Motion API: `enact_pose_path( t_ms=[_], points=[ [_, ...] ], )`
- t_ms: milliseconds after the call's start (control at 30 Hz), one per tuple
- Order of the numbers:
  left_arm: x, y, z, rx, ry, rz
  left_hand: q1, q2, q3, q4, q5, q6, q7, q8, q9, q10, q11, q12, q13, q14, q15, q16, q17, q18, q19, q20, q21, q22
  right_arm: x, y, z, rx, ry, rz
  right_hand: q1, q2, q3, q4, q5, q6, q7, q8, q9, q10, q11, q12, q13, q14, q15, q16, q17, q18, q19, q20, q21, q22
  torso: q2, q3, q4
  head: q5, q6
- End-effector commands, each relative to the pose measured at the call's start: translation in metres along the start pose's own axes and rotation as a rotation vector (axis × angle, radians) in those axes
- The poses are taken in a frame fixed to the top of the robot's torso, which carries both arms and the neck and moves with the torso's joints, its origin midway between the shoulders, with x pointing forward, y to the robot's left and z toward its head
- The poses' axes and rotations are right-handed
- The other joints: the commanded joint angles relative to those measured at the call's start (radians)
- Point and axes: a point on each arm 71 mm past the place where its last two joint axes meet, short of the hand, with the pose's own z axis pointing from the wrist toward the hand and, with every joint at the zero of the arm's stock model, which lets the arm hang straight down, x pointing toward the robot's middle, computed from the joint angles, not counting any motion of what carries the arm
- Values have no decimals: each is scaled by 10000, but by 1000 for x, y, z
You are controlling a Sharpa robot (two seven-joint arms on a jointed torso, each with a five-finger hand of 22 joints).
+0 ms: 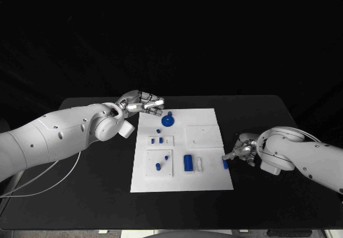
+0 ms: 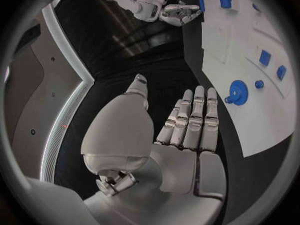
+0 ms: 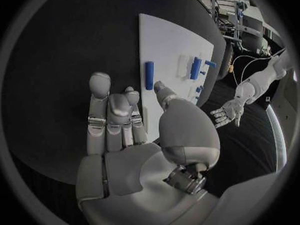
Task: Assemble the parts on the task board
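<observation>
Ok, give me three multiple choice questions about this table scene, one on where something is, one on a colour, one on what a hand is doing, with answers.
1. Where is the left hand?
A. at the board's far left corner
B. over the board's near edge
C. off the table

2. What colour is the round part at the far end of the board?
A. red
B. blue
C. green

3. What does the right hand hold?
A. a screwdriver
B. the round part
C. nothing

Answers: 1 A, the head view shows it there. 2 B, blue in two views. 3 C, its fingers are empty in the wrist view.
</observation>
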Motion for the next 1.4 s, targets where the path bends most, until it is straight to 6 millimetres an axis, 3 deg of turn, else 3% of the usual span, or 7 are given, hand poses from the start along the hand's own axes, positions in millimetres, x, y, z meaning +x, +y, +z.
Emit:
enact_pose_path(
  t_ms=[33,367,633,700,733,1100,1400],
  points=[
    [3,-1,1,154,257,-91,-59,41,-40,-28,-17,-78,4,-8,2,-2,6,-24,3,62,-24,-46,-9,-114,53,-31,3,6,12,1,2,124,302,-416,5,-78,-4,80,-57,29,-31,-60,-82,-6,31,-74,-6,7,28,-29,26,45,369,9,-53,-16,2,5,-8,12,-21],
    [4,-1,1,130,314,-108,-71,66,-45,-74,-17,-76,6,-10,1,-6,8,-25,3,63,-24,-46,-8,-106,64,-29,2,6,23,5,6,104,333,-602,421,297,129,-402,-61,435,-122,-56,-50,31,-39,-74,21,15,-8,-32,62,-3,378,-27,-18,5,-4,-1,-3,10,-31],
    [3,-1,0,89,323,-101,-81,78,-41,-94,-18,-24,3,-3,5,-9,8,-25,3,63,-22,-46,-8,-102,68,-28,0,6,31,4,9,217,609,-788,326,727,208,-1253,-50,650,-167,-90,-117,33,-64,-106,52,28,-25,-65,84,-48,371,-42,-34,16,-4,-9,0,20,-66],
    [3,-1,0,80,322,-96,-81,78,-41,-94,-18,-24,3,-3,5,-9,8,-25,3,63,-22,-46,-8,-102,68,-28,0,6,34,4,10,231,697,-819,347,750,224,-1297,-51,671,-182,-71,-115,36,-78,-102,55,35,-21,-57,90,-48,373,-43,-28,19,-2,-5,-1,20,-76],
    [3,-1,0,76,323,-93,-81,78,-41,-94,-18,-24,3,-3,5,-9,8,-25,3,63,-22,-46,-8,-102,68,-28,0,6,35,4,10,231,748,-830,215,844,211,-1558,-51,681,-187,-74,-142,31,-83,-110,65,39,-25,-67,97,-48,372,-47,-32,26,-2,-7,-2,19,-78],
    [3,0,0,31,382,-81,-78,87,-32,-110,-17,-3,0,-3,5,-15,9,-25,3,55,-20,-47,-8,-101,63,-26,-2,5,44,4,13,202,973,-808,242,970,278,-1796,-34,774,-212,-72,-129,30,-93,-107,74,44,-18,-81,93,-52,368,-32,-49,32,-7,-7,1,26,-95],
    [3,0,-1,8,409,-85,-108,174,-3,-198,-17,28,-2,-1,6,-31,13,-24,4,39,-15,-45,-5,-94,49,-16,0,6,41,-1,15,286,629,-369,333,1782,1159,-2527,35,1117,-341,-71,-19,-29,-182,-195,-19,35,-63,-178,-21,-73,355,-58,-114,11,-2,2,-1,42,-68]
  ],
)
